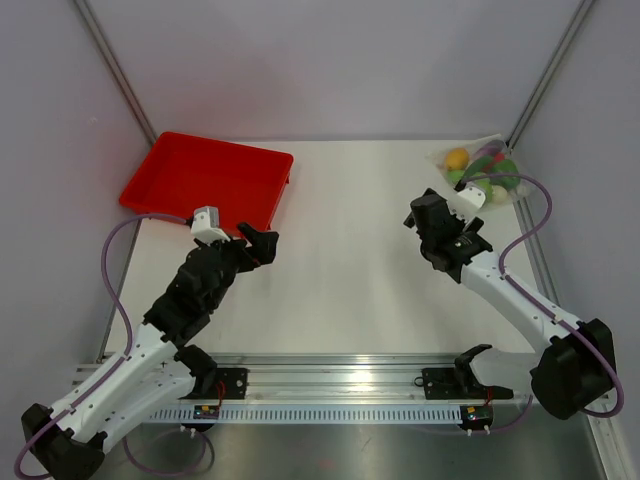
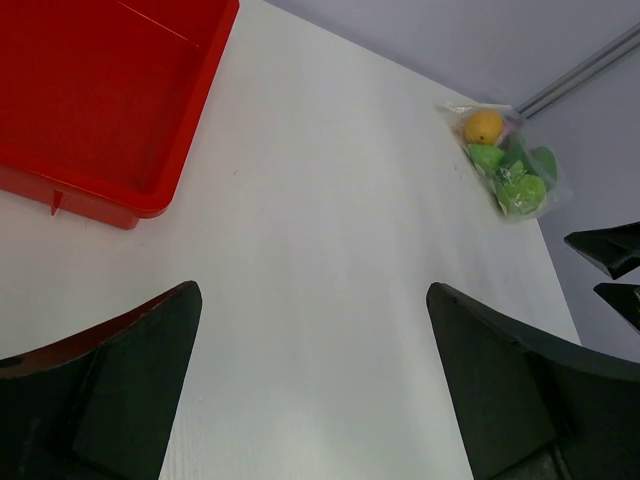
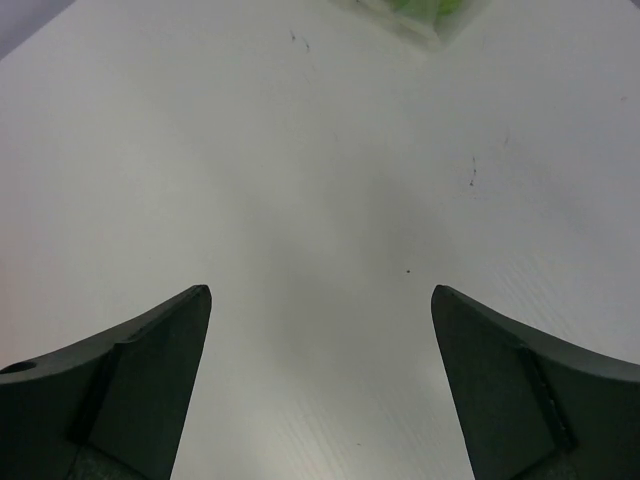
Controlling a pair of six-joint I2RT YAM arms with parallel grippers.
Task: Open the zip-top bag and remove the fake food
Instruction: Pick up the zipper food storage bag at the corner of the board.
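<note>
The zip-top bag (image 1: 482, 172) lies at the table's far right corner, clear and crinkly, and looks closed. The fake food inside shows as a round yellow piece (image 1: 456, 158), green pieces (image 1: 502, 180) and a bit of purple (image 1: 488, 151). In the left wrist view the bag (image 2: 512, 165) lies far ahead to the right. My right gripper (image 1: 420, 212) hovers open just left of and nearer than the bag; its wrist view has open jaws (image 3: 320, 290) over bare table and only a bag corner (image 3: 425, 18) at the top edge. My left gripper (image 1: 262, 243) is open near the tray, jaws (image 2: 312, 291) empty.
A red tray (image 1: 205, 180) sits empty at the far left, its near rim (image 2: 150, 205) just ahead of my left fingers. Grey walls with metal posts close off the back and sides. The right gripper's black fingertips (image 2: 612, 250) show at the left wrist view's right edge.
</note>
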